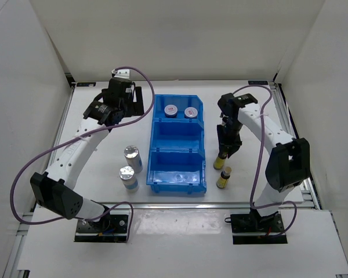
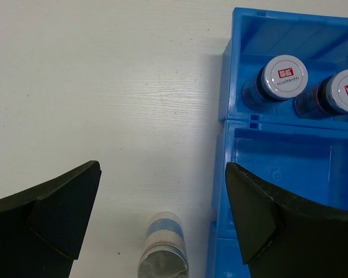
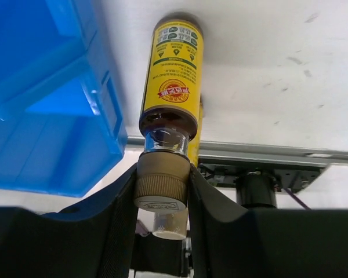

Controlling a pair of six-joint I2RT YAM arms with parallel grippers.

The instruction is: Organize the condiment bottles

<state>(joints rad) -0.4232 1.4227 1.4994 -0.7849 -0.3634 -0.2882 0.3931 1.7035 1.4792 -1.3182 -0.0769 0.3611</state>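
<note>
White table [image 1: 174, 90] carries blue bin [image 1: 177, 168] at centre. Left of bin: far cylinder [image 1: 132, 155], near cylinder [image 1: 127, 175], upright. Right of bin: far amber bottle [image 1: 220, 163], near amber bottle [image 1: 224, 176], upright.

This is a robotics lab test cell, not a home or a shop. Plain white panels [image 1: 23, 87] wall in the left, far and right sides of a white surface [image 1: 104, 168] edged with aluminium frame rail [image 1: 174, 81]. Two white-and-black robot arms [image 1: 75, 153] stand on black base plates [image 1: 101, 229] bolted at the near edge, and purple cables [image 1: 13, 197] loop loosely off them. On the surface sit a blue plastic bin [image 1: 177, 188] and a few small condiment bottles [image 1: 132, 156].
</note>
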